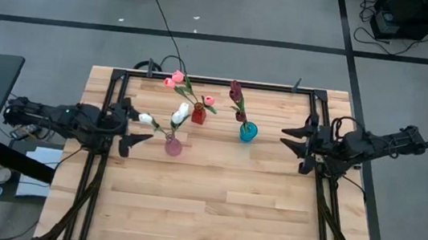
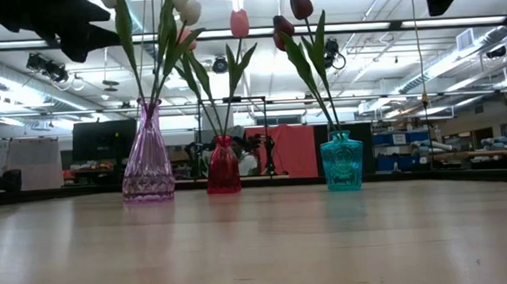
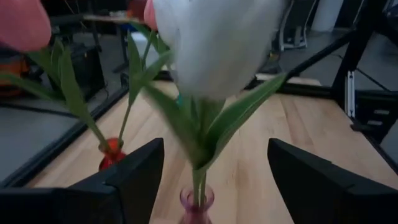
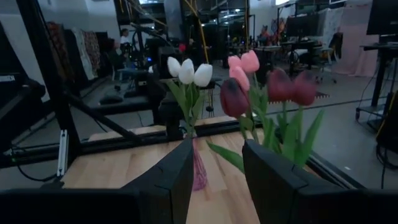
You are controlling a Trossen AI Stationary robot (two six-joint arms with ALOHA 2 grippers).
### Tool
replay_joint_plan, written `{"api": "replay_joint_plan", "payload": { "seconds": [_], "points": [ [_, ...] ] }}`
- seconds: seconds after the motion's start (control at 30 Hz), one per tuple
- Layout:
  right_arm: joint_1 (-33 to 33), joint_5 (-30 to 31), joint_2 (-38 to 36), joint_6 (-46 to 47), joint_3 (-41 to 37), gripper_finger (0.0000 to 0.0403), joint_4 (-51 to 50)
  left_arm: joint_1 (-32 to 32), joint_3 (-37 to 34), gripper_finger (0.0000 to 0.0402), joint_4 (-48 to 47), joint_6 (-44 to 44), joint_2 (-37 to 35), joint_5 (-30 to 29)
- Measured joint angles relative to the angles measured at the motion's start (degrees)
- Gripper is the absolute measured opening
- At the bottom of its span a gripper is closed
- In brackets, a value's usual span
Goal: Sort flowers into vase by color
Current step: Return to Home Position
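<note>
A black cable (image 1: 159, 18) lies on grey floor (image 1: 251, 11) near wooden table (image 1: 230, 194).

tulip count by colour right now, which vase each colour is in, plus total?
white tulips: 3, in the purple vase
pink tulips: 3, in the red vase
maroon tulips: 3, in the teal vase
Total: 9 tulips in 3 vases

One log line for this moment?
white tulips: purple vase | pink tulips: red vase | maroon tulips: teal vase | left gripper open | right gripper open
</note>
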Motion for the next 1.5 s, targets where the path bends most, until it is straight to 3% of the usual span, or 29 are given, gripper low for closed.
{"api": "replay_joint_plan", "payload": {
  "seconds": [0.23, 0.47, 0.77, 0.93, 1.5],
  "points": [
    [0.0, -0.09, -6.78, 0.31, -0.15, 0.0149, -4.84, -0.01, 0.82, 0.0279, -9.35, -3.23, -5.73, 0.86],
    [0.0, 0.12, -11.37, -0.9, -3.78, 0.0149, -4.39, 0.0, -2.16, 0.026, -8.56, -4.41, -12.14, 1.31],
    [0.0, -1.32, -20.69, -3.2, -12.75, 0.0149, 4.63, 0.02, -13.29, 0.0245, 6.51, -5.75, -16.53, 7.0],
    [0.0, -1.28, -25.15, -3.5, -14.42, 0.0149, 3.15, 0.02, -17.67, 0.0245, 11.01, -5.84, -18.1, 8.47],
    [0.02, -2.58, -24.86, -5.44, -14.25, 0.0149, 1.95, 0.02, -25.58, 0.0245, 23.15, -5.99, -18.57, 10.25]
  ]
}}
